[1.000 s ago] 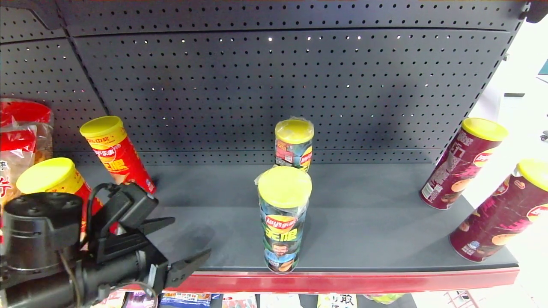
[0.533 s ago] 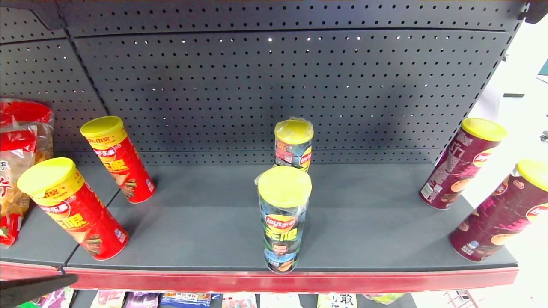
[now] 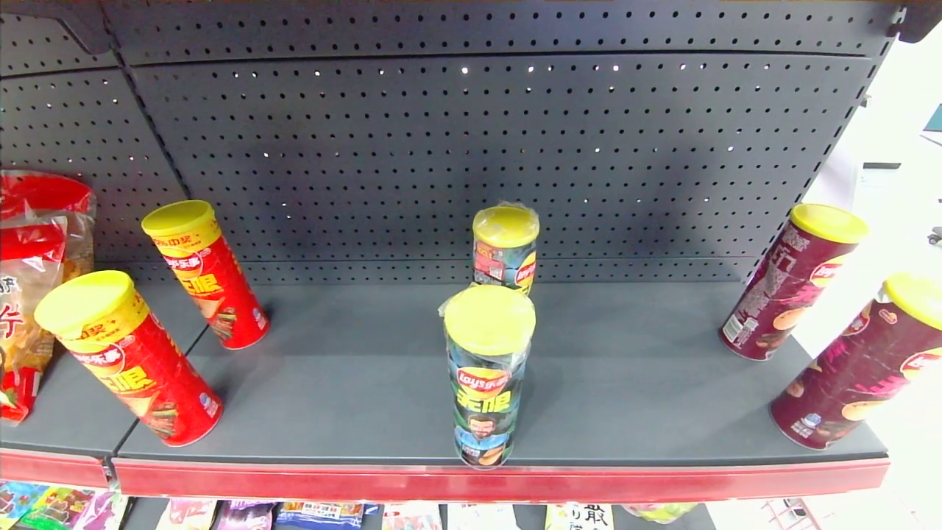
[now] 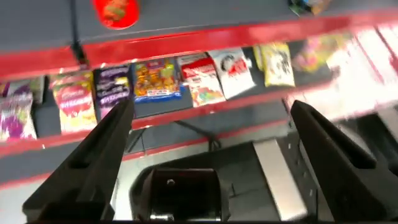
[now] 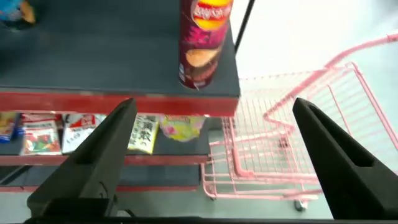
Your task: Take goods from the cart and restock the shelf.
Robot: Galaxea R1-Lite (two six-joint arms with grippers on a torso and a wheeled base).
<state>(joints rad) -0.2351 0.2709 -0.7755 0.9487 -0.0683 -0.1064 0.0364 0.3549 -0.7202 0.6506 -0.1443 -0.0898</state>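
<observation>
The goods are standing upright on the dark shelf (image 3: 353, 383) in pairs, all tall tubes with yellow lids. A front blue can (image 3: 487, 383) is sitting right at the red lip (image 3: 515, 482) in the middle, with a rear blue can (image 3: 505, 254) directly behind it near the pegboard (image 3: 441, 147). A front red can (image 3: 136, 368) and a rear red can (image 3: 210, 283) are standing over on the left, and a rear maroon can (image 3: 787, 291) and a front maroon can (image 3: 854, 375) at the right end. Snack bags (image 3: 29, 280) are crowding the far left edge. The right wrist camera is taking in the pink wire cart (image 5: 292, 143), standing on the floor just beside the shelf's right end and lower than the board; the right gripper (image 5: 214, 106) is hanging before it, fingers spread wide and holding nothing. The left wrist camera is looking under the red lip, where a row of snack packets (image 4: 161, 78) is lining up, and the left gripper (image 4: 211, 109) is hovering there, fingers likewise apart and gripping nothing
</observation>
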